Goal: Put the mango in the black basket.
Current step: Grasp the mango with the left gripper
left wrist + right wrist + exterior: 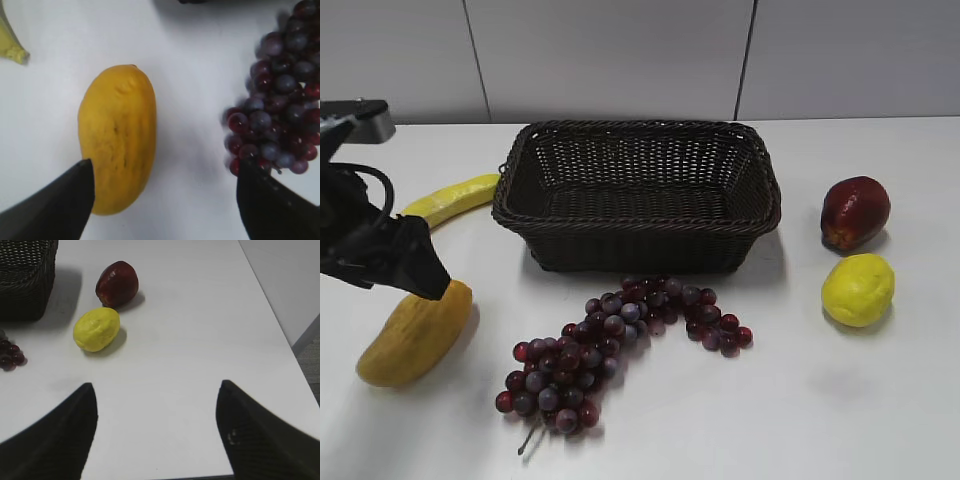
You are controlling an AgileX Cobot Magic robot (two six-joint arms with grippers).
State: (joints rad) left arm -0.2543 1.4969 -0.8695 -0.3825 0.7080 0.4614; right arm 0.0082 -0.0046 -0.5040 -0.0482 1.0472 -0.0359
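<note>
The mango is a plump yellow-orange oval lying on the white table at the front left; it also shows in the left wrist view. The black basket stands empty at the middle back. My left gripper hovers over the mango's upper end, open; in the left wrist view its left finger overlaps the mango's near end and its right finger is by the grapes. My right gripper is open and empty above bare table; it is out of the exterior view.
A bunch of dark red grapes lies in front of the basket, right of the mango. A yellow banana lies left of the basket. A red apple and a lemon sit at the right.
</note>
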